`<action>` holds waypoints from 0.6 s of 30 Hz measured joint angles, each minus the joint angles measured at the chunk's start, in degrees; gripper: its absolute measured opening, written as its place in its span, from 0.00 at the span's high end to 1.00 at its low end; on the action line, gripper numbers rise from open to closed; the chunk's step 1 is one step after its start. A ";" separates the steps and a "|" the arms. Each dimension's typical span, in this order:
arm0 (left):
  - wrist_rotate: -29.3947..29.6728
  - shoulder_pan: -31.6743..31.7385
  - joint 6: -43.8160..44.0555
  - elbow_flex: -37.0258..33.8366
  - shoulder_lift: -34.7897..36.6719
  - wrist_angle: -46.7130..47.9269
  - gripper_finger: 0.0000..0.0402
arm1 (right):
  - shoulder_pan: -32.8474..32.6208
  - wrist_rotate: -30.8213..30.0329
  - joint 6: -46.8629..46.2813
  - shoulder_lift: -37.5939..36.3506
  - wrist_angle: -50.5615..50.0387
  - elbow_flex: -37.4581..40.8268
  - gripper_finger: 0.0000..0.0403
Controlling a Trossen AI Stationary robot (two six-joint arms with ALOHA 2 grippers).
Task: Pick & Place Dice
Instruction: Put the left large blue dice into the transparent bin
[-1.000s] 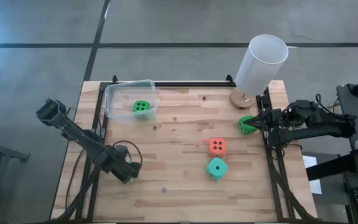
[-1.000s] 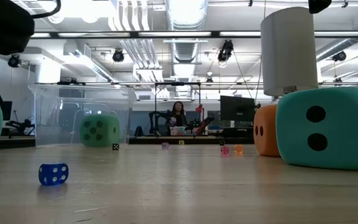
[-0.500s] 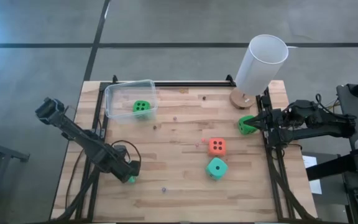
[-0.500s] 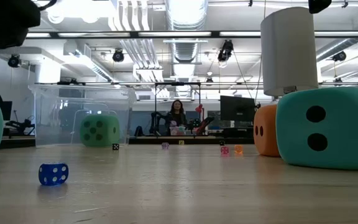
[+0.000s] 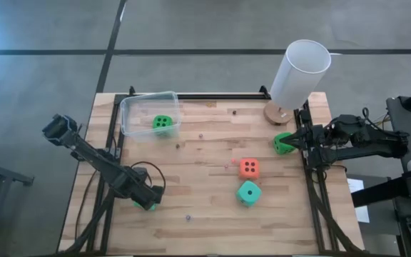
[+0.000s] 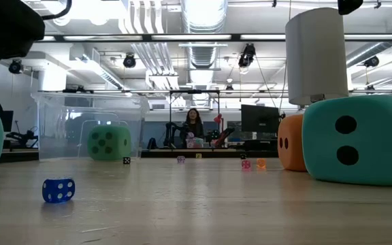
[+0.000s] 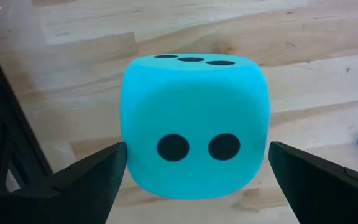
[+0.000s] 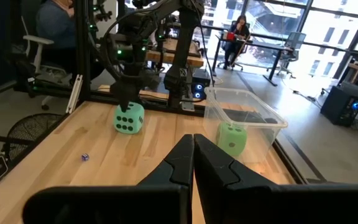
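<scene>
My left gripper [image 7: 196,148] is open, pointing down over a teal-green die [image 7: 194,106] near the table's left near side. One finger stands at each side of the die, which sits on the wood. In the high view only a sliver of this die [image 5: 149,206] shows under the left gripper [image 5: 147,198]. My right gripper [image 8: 193,142] is shut at the right edge, with its tips well above a green die [image 5: 282,143]. An orange die [image 5: 248,168] and a teal die [image 5: 248,192] lie mid-table. Another green die [image 5: 163,123] sits inside the clear tub [image 5: 130,118]. My left gripper comes from above with a fingertip [image 7: 114,158] at each of two opposite sides of the die [image 7: 129,143]. I cannot tell whether they touch; the sides show no dent. My right gripper lies level, pointing toward the table's left, over the green die [image 8: 73,208]. It does not touch the die.
A tall white cylinder [image 5: 300,71] stands on a round base at the far right corner. Tiny dice are scattered on the wood, among them a blue one [image 6: 58,190]. Black rails run along the left and right edges. People sit in the room beyond.
My left gripper has shifted slightly toward the near edge, and a green sliver now shows beneath it in the high view. Nothing else has moved.
</scene>
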State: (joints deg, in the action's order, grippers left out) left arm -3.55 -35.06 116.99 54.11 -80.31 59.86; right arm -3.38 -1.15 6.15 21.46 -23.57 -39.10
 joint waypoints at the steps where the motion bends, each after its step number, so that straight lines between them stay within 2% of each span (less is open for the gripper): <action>1: -0.06 0.02 -0.02 0.00 0.00 0.00 0.01 | 0.01 0.00 -0.03 0.01 0.00 -0.01 0.98; 18: -0.57 0.05 -0.18 0.75 -0.04 0.77 0.01 | 0.02 0.01 0.00 0.01 0.00 0.01 0.98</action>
State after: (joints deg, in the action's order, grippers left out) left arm -4.12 -35.00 116.81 54.85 -80.36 60.62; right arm -3.36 -1.14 6.15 21.47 -23.57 -39.09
